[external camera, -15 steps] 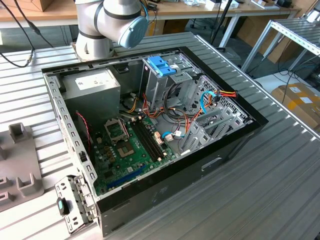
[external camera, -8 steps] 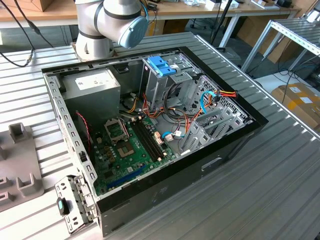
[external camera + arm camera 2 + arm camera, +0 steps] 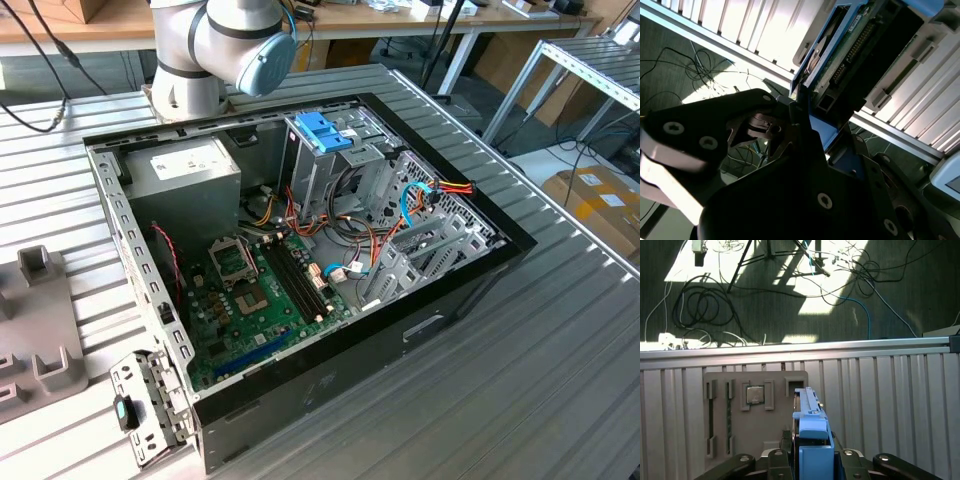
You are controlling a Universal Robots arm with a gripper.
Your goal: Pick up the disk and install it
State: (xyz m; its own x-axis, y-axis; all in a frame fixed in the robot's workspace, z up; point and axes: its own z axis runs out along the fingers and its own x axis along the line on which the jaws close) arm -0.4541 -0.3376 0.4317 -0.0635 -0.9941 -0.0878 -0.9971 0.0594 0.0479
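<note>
**Disk Gripped Edge-On Over Fixture Plate**

In the first wrist view, the disk (image 3: 812, 435), framed by its bright blue carrier, is gripped edge-on by the tool (image 3: 812, 456). The tool's dark jaws are clamped against the carrier's two sides. The disk is held over a grey fixture plate (image 3: 755, 430), which is laid on the ribbed metal desk (image 3: 890, 405). Whether the disk's far end is touching the plate cannot be told. A small square processor chip (image 3: 754, 394) is seated in a pocket of that plate, near the disk. Beyond the desk's edge, loose cables (image 3: 700, 310) are spread across the sunlit floor.

In the second wrist view, the disk's green circuit board and a row of connector pins are shown jutting out of the black tool.

In the exterior view, an open computer case (image 3: 400, 335) is laid on its side on the desk, with its motherboard (image 3: 255, 300) exposed. A blue handle (image 3: 325, 130) is seen atop an upright metal cage (image 3: 310, 180) inside the case. A grey power supply (image 3: 190, 170) is set in the corner nearest the arm's base (image 3: 215, 50). Grey moulded blocks (image 3: 40, 340) are seen on the desk at the exterior view's left of the case.
</note>
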